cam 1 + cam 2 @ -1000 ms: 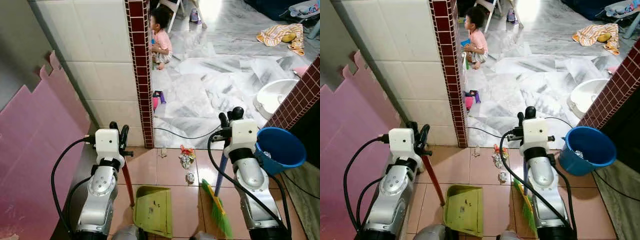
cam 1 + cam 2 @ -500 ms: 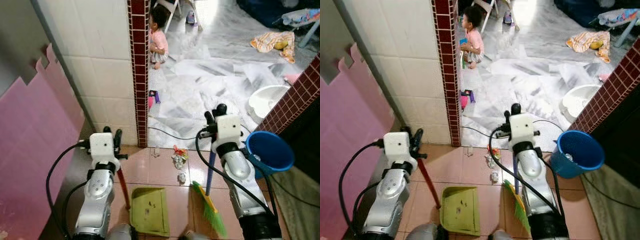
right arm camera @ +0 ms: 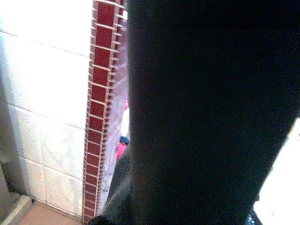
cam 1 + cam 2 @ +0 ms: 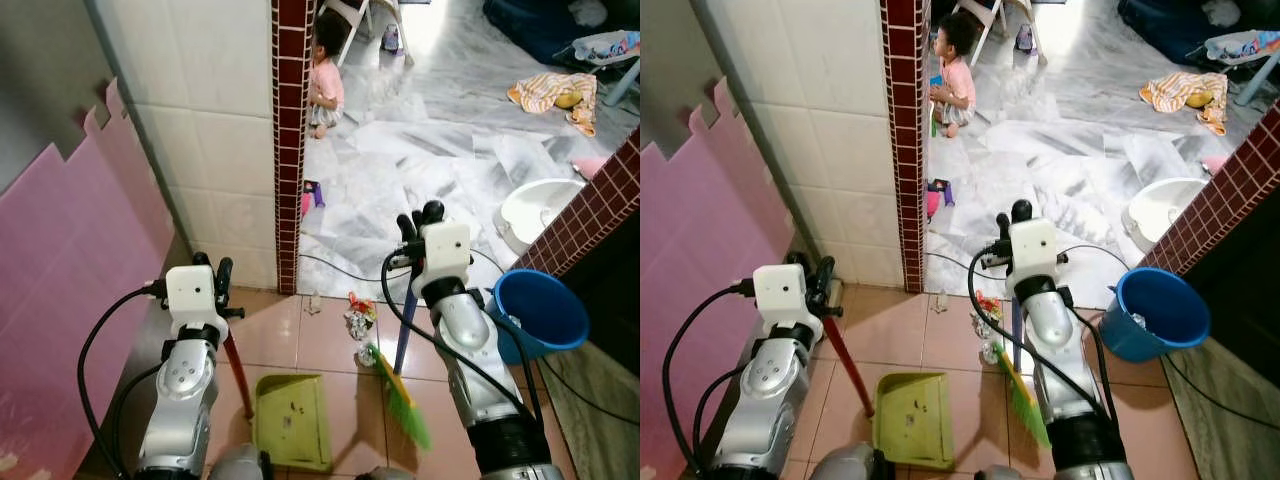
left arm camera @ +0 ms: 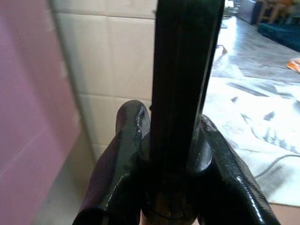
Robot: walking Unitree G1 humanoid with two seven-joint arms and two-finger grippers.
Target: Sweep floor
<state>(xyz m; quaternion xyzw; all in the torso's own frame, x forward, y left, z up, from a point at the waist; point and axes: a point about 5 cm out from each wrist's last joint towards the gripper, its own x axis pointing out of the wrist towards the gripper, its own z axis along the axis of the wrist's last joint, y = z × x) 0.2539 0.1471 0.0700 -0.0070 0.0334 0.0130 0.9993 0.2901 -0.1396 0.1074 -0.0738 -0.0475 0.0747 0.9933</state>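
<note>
Right end effector [image 4: 415, 219] clamped on broom [image 4: 398, 385], bristles beside litter [image 4: 359, 322]. Left end effector [image 4: 209, 268] grips dustpan [image 4: 291, 421] handle. Likely next: sweep litter near-left into pan.

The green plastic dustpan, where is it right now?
The green plastic dustpan lies flat on the pink floor tiles between the two arms, left of the green-bristled broom, with the crumpled litter just beyond it.
</note>
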